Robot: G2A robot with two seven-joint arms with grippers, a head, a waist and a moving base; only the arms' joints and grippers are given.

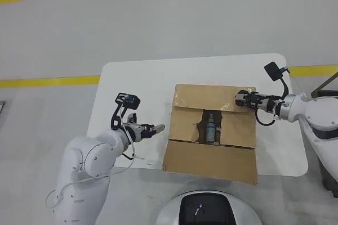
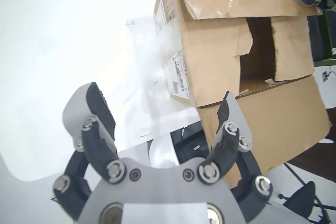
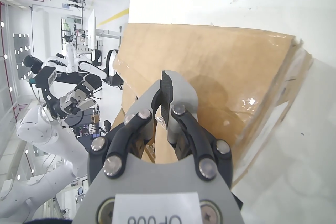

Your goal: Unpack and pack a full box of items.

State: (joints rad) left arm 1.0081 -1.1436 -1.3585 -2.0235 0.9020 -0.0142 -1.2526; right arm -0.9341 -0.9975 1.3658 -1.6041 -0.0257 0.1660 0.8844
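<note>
A brown cardboard box [image 1: 183, 128] stands in the middle of the white table [image 1: 135, 84]. Its top flaps are partly apart, and a green-labelled bottle [image 1: 211, 128] lies in the gap between them. My right gripper [image 1: 240, 101] is at the right end of the far flap [image 1: 208, 97], shut with nothing between its fingers [image 3: 168, 88]. My left gripper [image 1: 153, 130] hangs open just off the box's left side, near its labelled wall [image 2: 177, 75], touching nothing. Its two fingertips [image 2: 95, 93] are spread wide.
The near flap [image 1: 211, 162] hangs out past the table's front edge. Bare table lies to the left and behind the box. A yellow floor line [image 1: 45, 81] runs behind the table, and a dark green frame [image 1: 332, 84] stands at the far right.
</note>
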